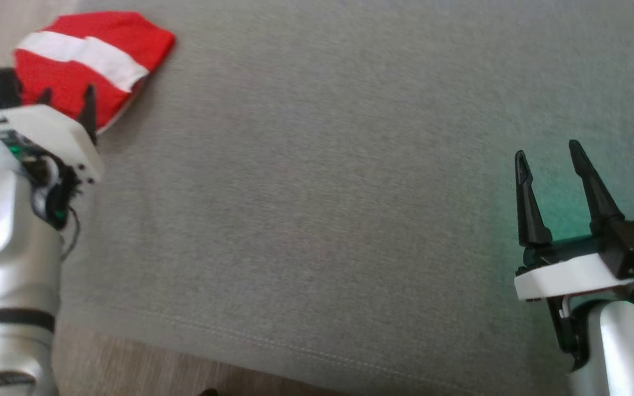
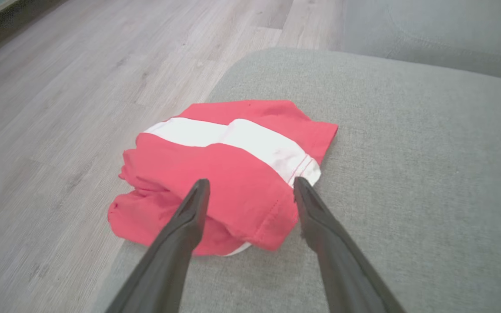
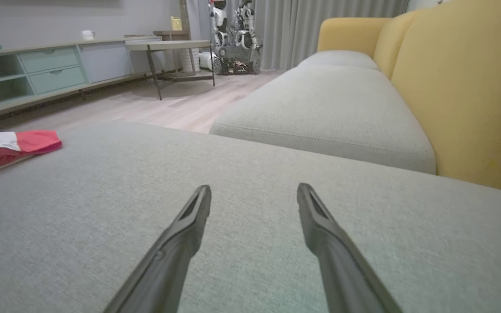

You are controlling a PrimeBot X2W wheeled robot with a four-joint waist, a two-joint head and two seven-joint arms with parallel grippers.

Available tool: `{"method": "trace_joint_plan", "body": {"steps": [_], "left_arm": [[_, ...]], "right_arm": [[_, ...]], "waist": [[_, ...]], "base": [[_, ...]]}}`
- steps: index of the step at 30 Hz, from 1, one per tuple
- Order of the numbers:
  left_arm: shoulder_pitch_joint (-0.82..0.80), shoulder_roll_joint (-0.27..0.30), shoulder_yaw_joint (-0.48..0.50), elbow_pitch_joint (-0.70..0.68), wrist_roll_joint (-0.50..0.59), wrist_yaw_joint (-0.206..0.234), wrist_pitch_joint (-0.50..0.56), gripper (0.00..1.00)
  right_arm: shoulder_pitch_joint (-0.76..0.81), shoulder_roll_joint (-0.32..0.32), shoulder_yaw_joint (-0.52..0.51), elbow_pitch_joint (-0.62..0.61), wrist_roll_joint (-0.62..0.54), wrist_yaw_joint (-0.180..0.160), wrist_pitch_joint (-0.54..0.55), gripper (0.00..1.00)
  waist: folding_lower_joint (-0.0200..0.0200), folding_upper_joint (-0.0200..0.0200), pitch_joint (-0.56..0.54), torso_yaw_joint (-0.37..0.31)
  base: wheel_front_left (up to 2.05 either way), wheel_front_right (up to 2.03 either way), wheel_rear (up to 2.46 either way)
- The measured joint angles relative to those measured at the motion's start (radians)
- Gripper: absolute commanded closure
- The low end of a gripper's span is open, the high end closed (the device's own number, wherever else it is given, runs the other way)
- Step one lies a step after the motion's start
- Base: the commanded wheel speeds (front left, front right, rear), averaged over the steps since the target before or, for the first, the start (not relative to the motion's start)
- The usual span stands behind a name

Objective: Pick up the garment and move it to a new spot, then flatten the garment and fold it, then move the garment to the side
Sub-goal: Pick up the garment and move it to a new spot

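I have the red cloth garment with a broad white band [image 1: 91, 60] lying as a compact bundle on the far left corner of the flat grey fabric cushion [image 1: 317, 220]. Its left edge sits right at the cushion's rim, above the pale wooden floor [image 2: 59, 87].

The left gripper [image 1: 67, 99] is the one in play. Its two dark fingers stand wide apart with nothing between them, and they point straight at the near edge of the bundle. In the left wrist view the fingertips of that gripper [image 2: 251, 184] frame the near red panel of the garment [image 2: 233, 174]. The white band runs crosswise to the fingers, so the bundle's longer side lies across my line of approach. I cannot tell whether the tips touch the cloth or hover just above it.

The right gripper [image 1: 548, 153] is on the near right, also spread wide and empty, well apart from the garment. From its wrist camera the garment [image 3: 11, 143] shows far off to the left, and the gripper [image 3: 254, 188] faces bare cushion with a yellow sofa back [image 3: 472, 87] on the right.

I'd judge any next contact belongs to the left arm, going forward and down.

I can read no brand, label or writing on the garment or anywhere else.
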Motion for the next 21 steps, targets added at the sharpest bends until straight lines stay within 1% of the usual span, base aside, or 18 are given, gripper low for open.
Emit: {"method": "trace_joint_plan", "body": {"steps": [3,7,11,16,17,18,21], "left_arm": [[-0.059,0.022,0.005,0.082,0.005,0.011,0.0,0.0],[-0.12,0.035,0.006,0.192,0.005,0.029,0.009,0.0],[-0.151,0.051,0.008,0.284,0.005,0.06,0.016,0.0],[-0.183,0.055,0.011,0.364,0.001,0.064,0.027,0.0],[-0.189,0.056,0.013,0.374,-0.006,0.064,0.029,0.53],[-0.194,0.056,0.015,0.382,-0.014,0.062,0.034,1.0],[-0.202,0.058,0.016,0.393,-0.023,0.053,0.023,1.0]], "right_arm": [[-0.011,-0.001,-0.001,-0.01,0.0,0.0,0.005,0.0],[-0.04,-0.001,-0.003,-0.019,0.0,0.0,0.004,0.0],[-0.043,-0.002,-0.002,-0.019,0.0,0.0,0.003,0.0],[-0.054,-0.001,-0.006,-0.018,-0.001,0.0,-0.007,0.0],[-0.058,-0.001,-0.014,-0.02,-0.01,0.0,-0.008,0.0],[-0.059,-0.001,-0.028,-0.022,-0.014,0.0,-0.016,0.0],[-0.065,0.0,-0.099,-0.031,-0.014,0.0,-0.029,0.0]], "waist": [[-0.0001,0.0,0.03,-0.032],[0.0,0.0,0.064,-0.072],[-0.0001,0.0,0.089,-0.108],[-0.0002,0.0,0.103,-0.138],[-0.0001,0.0,0.104,-0.141],[-0.0001,0.0,0.104,-0.144],[-0.0001,0.0,0.1,-0.15]], "base": [[0.0,0.0,0.0],[0.0,0.0,0.0],[0.0,0.0,0.0],[0.0,0.0,0.0],[0.0,0.0,0.0],[0.0,0.0,0.0],[0.0,0.0,0.0]]}}
